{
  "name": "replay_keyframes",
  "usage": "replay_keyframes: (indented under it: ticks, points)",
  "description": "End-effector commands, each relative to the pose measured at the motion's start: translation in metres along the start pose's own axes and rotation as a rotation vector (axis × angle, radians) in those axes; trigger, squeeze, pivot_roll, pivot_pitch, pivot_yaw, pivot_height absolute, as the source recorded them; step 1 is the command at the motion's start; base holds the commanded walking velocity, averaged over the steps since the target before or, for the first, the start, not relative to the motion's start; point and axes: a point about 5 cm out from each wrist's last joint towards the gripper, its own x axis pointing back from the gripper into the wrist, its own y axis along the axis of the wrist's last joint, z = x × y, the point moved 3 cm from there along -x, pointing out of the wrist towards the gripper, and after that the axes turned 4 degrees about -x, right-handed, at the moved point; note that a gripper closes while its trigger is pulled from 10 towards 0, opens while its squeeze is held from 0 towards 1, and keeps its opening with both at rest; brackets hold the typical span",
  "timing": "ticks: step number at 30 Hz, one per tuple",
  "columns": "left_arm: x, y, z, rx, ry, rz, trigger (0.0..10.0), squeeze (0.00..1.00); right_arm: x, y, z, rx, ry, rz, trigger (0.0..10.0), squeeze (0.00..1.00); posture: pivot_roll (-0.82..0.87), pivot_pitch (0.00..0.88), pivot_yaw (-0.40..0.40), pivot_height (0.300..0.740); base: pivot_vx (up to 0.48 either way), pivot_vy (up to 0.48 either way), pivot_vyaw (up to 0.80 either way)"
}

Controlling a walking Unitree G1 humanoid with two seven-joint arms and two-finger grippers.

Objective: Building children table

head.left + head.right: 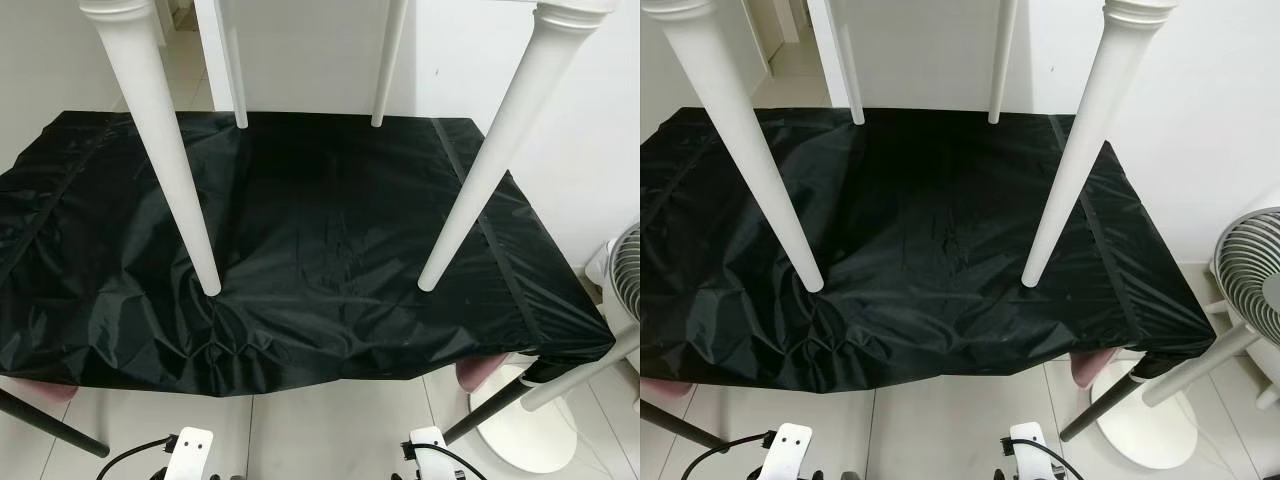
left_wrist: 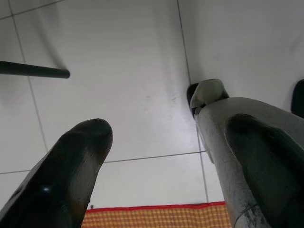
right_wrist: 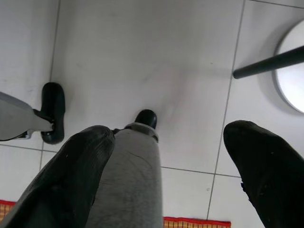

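Note:
The white children's table stands on a wide surface covered by a black cloth (image 1: pixel 320 250). Its top is cut off by the upper edge of the picture. Two thick tapered legs are near me, the left leg (image 1: pixel 165 150) and the right leg (image 1: pixel 500 150), with their tips on the cloth. Two thinner-looking legs (image 1: pixel 235 70) (image 1: pixel 388 65) rest at the cloth's far edge. Both arms hang low in front of the cloth. My left gripper (image 2: pixel 166 190) is open over the tiled floor, and my right gripper (image 3: pixel 166 190) is open too, holding nothing.
A white fan (image 1: pixel 625 270) stands at the right with its round base (image 1: pixel 520 430) on the floor. Black slanted poles (image 1: pixel 50 425) (image 1: pixel 490 405) and a pink leg (image 1: pixel 480 372) show under the cloth's front edge. A woven orange mat (image 2: pixel 152 216) lies below the grippers.

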Motion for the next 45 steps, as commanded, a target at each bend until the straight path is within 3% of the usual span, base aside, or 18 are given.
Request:
replay_keyframes:
  ticks: [1,22,45]
  points:
    - [0.002,-0.014,-0.01,-0.02,-0.038,0.051,10.0,0.0,0.001,-0.006,0.003,0.008,0.011,0.027,10.0,0.0,0.03,0.0,0.039,0.74,0.0,0.0,0.0]
    - [0.004,-0.02,-0.024,-0.008,-0.094,0.09,10.0,0.0,0.001,-0.009,0.004,0.084,0.033,0.054,10.0,0.0,0.09,0.0,-0.015,0.74,0.0,0.0,0.0]
    - [0.003,-0.019,-0.019,0.012,-0.089,0.088,10.0,0.0,0.001,-0.009,0.001,0.057,0.019,0.06,10.0,0.0,0.07,0.0,-0.004,0.74,0.0,-0.447,0.0]
